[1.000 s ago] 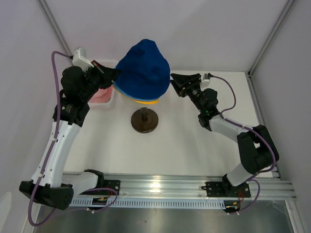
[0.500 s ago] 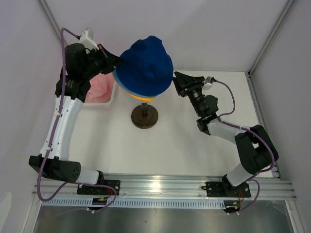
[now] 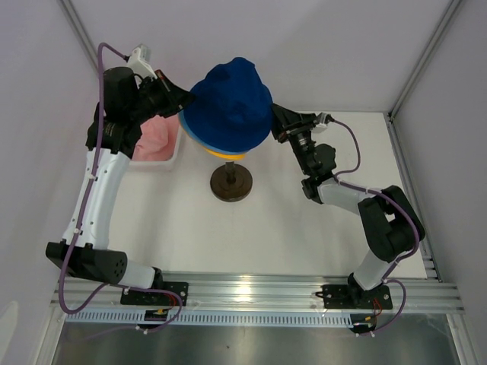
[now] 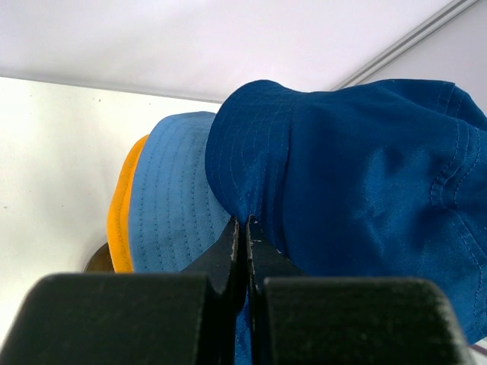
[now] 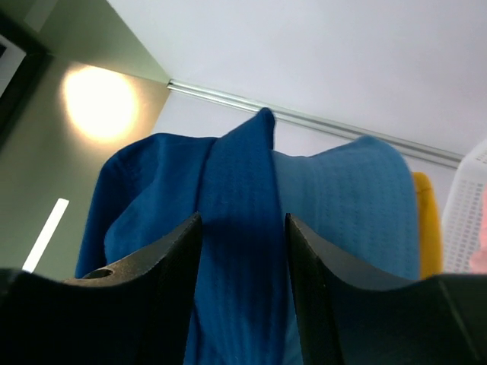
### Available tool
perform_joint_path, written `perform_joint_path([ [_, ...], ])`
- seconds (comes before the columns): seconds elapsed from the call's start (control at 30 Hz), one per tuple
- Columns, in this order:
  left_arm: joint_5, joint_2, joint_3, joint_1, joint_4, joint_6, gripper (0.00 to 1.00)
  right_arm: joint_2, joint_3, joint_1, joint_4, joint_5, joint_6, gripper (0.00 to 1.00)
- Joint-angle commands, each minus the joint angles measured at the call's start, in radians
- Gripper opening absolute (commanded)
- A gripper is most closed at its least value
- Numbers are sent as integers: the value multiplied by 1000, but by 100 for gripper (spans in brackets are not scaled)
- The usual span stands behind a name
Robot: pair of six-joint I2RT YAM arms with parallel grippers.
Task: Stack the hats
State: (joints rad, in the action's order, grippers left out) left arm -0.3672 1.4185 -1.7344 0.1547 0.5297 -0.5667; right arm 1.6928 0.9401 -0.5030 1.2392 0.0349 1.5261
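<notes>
While left fingers pinch navy hat, right fingers straddle it.

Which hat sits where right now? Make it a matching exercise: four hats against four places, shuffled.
Things
1. navy hat
2. light blue hat
3. yellow hat
4. pink hat

Places
A. in the white basket at the left
B. top of the stack
C. bottom of the stack, only an edge showing
D. middle of the stack, right under the top one

Pairs: 1-B, 2-D, 3-C, 4-A
</notes>
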Motion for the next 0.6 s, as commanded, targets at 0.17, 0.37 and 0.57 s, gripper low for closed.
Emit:
perform_joint_path([
  [0.17, -52, 7, -34, -3, -3, 19, 1, 8, 46, -9, 49, -1, 2, 0],
  [0.37, -46, -12, -8, -14, -2, 24, 1, 21, 45, -11, -73, 2, 34, 0],
  [0.57, -48, -44, 55, -35, -10, -2, 1, 65, 0, -29, -133, 28, 121, 0],
])
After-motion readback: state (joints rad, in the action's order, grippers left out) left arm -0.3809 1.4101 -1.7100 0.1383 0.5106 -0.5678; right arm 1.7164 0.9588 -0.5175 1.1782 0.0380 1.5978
